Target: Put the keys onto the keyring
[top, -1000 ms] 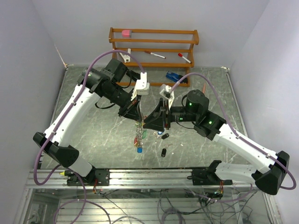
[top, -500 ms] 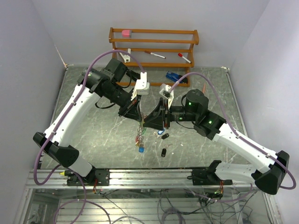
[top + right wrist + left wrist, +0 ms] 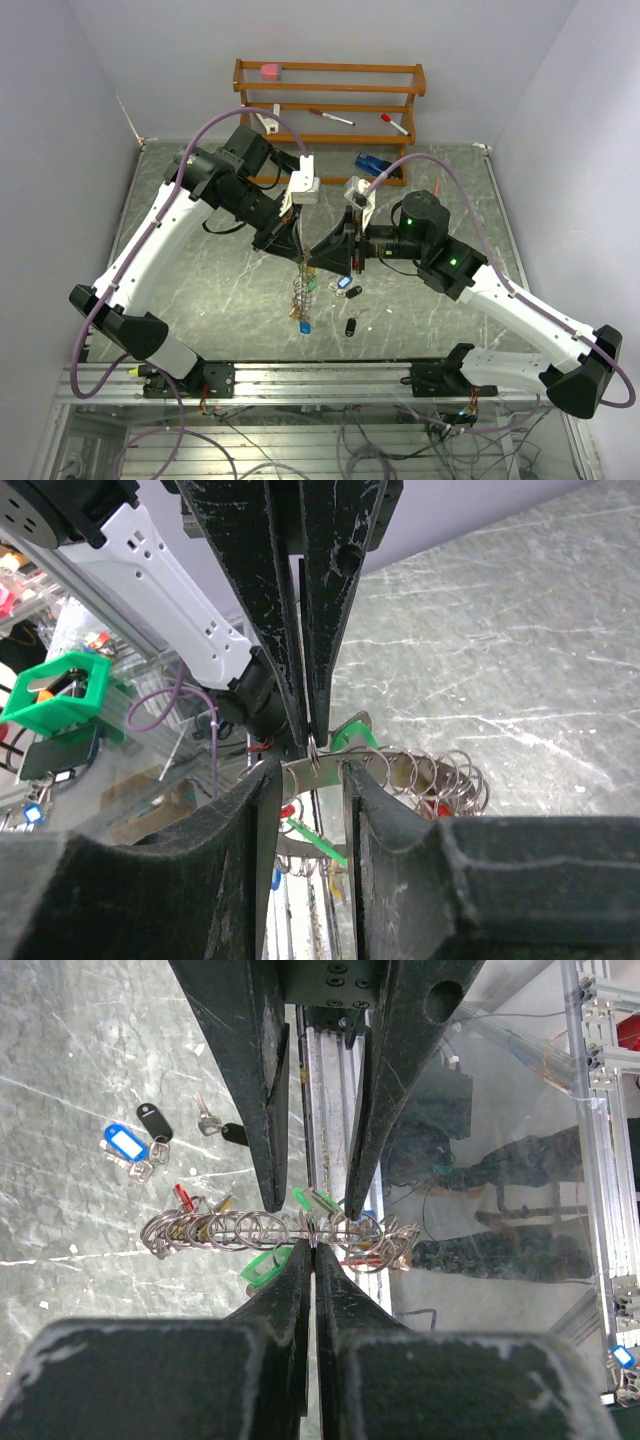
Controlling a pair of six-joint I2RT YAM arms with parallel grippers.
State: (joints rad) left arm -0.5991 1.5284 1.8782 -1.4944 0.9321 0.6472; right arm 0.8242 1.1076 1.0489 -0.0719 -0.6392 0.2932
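The keyring [image 3: 299, 296] hangs between the two grippers, its silvery wire strung with several small rings and red, green, yellow and blue tags. My left gripper [image 3: 315, 1245] is shut on the wire [image 3: 230, 1230], as also seen from above [image 3: 297, 252]. My right gripper [image 3: 307, 772] is open, one finger on each side of the wire [image 3: 430, 768], facing the left gripper [image 3: 311, 738]. On the table lie loose keys: a blue-tagged one [image 3: 125, 1143], a black one [image 3: 153, 1120] and another black one [image 3: 235, 1133].
A wooden rack [image 3: 330, 90] stands at the back with a pink block, a white piece and red-capped pens. A blue object [image 3: 372, 165] lies before it. One of the black keys [image 3: 350, 326] rests nearer the front rail [image 3: 320, 375].
The right gripper has edged slightly away from the left one. The hanging cluster of tags has swung a little. The left gripper has kept its hold.
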